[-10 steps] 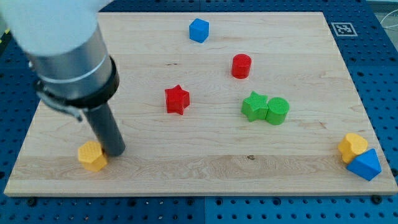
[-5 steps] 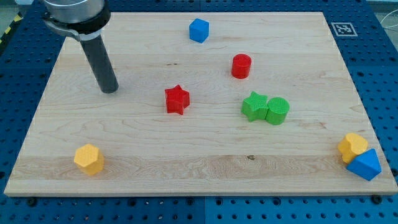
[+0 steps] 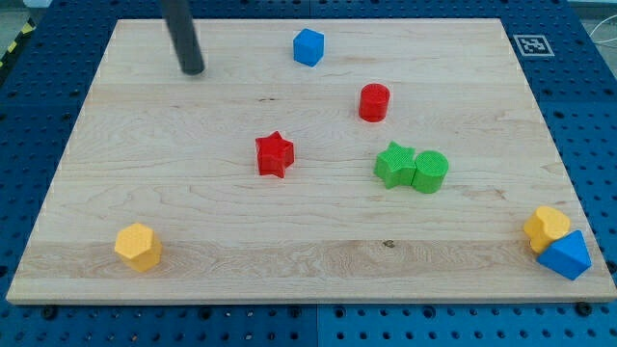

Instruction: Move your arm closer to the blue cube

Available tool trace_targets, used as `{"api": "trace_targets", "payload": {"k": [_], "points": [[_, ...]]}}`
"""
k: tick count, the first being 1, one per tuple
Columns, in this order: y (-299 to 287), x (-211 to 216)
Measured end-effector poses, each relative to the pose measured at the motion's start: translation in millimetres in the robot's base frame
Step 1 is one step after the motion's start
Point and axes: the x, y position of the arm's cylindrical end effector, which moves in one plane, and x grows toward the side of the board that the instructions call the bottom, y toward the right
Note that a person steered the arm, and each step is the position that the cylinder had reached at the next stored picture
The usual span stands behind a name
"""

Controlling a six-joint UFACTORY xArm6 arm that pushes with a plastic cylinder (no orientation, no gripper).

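One camera only — it looks down at a slant from beyond the near edge of the worktop (image 3: 289, 241), set far enough back to take in nearly the whole board, its far edge toward the view's top.

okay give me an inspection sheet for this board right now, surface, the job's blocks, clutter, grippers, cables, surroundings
Surface: pale wooden board, flat; a square printed marker at its top right corner.
Job's things: blue cube near the view's top edge. My tip rests on bare wood to the cube's left, apart from it, touching no block.
Clutter: red star; red cylinder; green star touching green cylinder; yellow block bottom left; yellow block against a blue triangular block bottom right.
Grippers: nothing seen, only the rod.
Cables: a thin pale one at the view's top right corner, off the board.
Surroundings: blue perforated base around the board.
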Motion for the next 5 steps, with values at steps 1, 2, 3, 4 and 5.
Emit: {"api": "trace_targets", "payload": {"k": [1, 2, 3, 4, 5], "points": [[43.6, -34.9], [94.4, -66.8], [175.0, -82.2], [252.7, -74.0], [271.6, -41.5]]}}
